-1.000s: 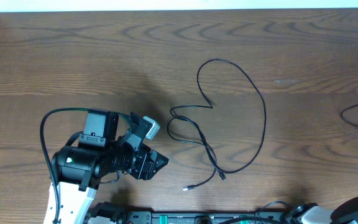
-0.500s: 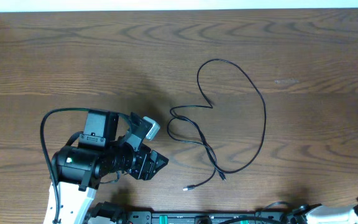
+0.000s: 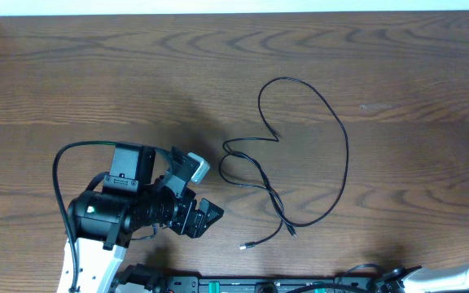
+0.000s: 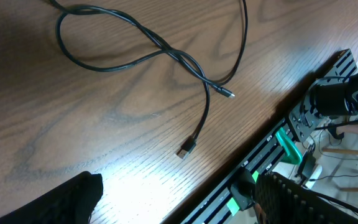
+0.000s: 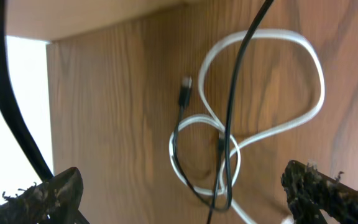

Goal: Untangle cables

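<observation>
the job looks partly done, at a guess. one black cable lies by itself in the middle of the surface, apart from any other cord. it is not laid straight, though: it sweeps a wide loop, then crosses over itself in smaller loops near the left pincer, and its two plug ends rest close together toward the near edge. the left wrist view shows the same crossing strands and a small plug.

what is left seems to be at the far right edge (barely in the overhead view). there the right wrist view shows a white cable curled in two loops, with a thin black cable threaded across and around it. those two are plainly not yet separated.

both pincers are released. the left one hovers beside the middle cable, grasping nothing, and the right pincer stands spread wide above the white-and-black knot, the black cord up against its left finger.
</observation>
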Controlling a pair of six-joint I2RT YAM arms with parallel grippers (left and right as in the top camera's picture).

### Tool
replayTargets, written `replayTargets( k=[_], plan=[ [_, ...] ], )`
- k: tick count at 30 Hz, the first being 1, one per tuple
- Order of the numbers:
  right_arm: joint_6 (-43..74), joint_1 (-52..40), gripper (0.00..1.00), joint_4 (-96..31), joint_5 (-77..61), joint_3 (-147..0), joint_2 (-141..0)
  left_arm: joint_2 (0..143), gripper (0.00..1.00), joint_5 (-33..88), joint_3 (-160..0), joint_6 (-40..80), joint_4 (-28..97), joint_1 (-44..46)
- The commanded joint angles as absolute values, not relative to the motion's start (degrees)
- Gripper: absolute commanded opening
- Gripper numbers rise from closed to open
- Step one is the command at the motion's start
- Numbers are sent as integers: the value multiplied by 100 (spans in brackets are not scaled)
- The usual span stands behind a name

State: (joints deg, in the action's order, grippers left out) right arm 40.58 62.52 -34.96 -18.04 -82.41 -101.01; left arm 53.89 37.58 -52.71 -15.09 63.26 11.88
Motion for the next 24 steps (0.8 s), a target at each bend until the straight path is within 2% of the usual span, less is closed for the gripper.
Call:
replayTargets(
  k=[1,5,8,11,14,21,24],
  plan=[
    [4407,6077,99,-3562,-2561,-8281,-10114,5384,84,3837,-5284,-1559,6364,1170],
    [4005,5714,99,-3089,-4346,-8281,-10114,5384,84,3837,-5284,-1559,6364,1170],
    [3889,5304,99,-2123,-5909,-8281,-10114,5387,84,3837,-5284,-1559,6364,1170],
    [3889,4853,99,-1046,-6667,-8281,-10114,5384,84,3837,-5284,-1559,6368,1170],
    [3896,4431,99,-851,-6598,-8281,-10110,5384,84,3837,-5284,-1559,6429,1170],
    [3931,4115,99,-2947,-4692,-8281,-10110,5384,84,3837,-5284,-1562,6573,1170],
    [3686,4165,99,-3354,-4071,-8281,-10110,5384,84,3837,-5284,-1562,6573,1170]
  ],
)
